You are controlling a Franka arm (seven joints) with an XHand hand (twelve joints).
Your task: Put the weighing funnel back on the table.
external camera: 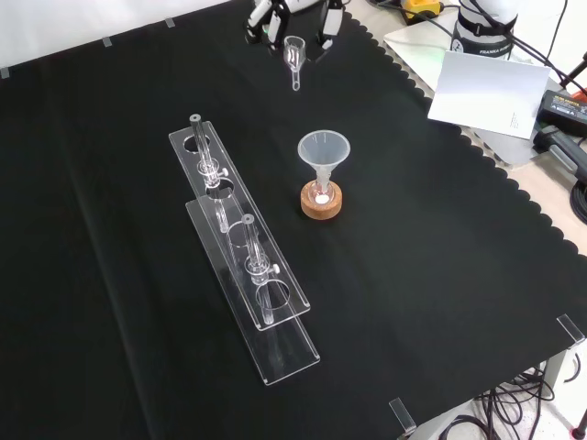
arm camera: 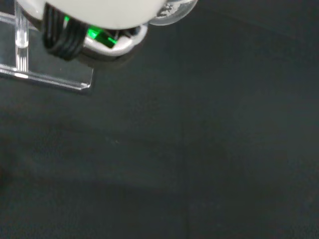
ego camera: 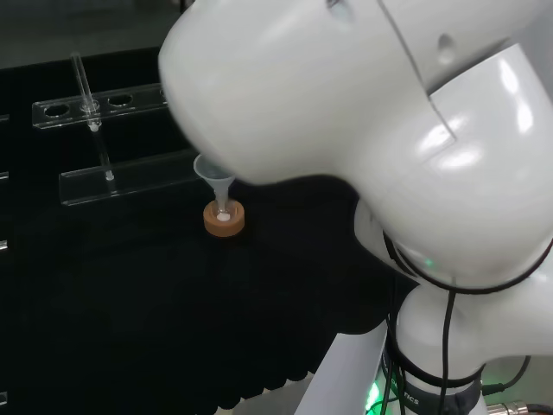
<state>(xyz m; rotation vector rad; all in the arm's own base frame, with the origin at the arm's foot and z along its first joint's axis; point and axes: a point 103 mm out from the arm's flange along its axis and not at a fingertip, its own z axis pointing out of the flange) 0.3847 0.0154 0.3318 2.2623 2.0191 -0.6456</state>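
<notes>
Sitting at the top edge of the front view, the hand (external camera: 261,20) has fingers on either side of the small clear weighing funnel (external camera: 294,53), whose stem points toward the camera. I cannot tell whether they pinch it or whether it rests on the tabletop (external camera: 440,275). Nearer the camera, the big funnel (external camera: 323,151) stands on its cork ring (external camera: 322,201), beside a clear rack (external camera: 240,240).

Head view looks from behind over the arm (ego camera: 346,104); front view looks down facing it; both see the funnel (external camera: 323,151); wrist view is high above the cloth (arm camera: 199,149)
</notes>
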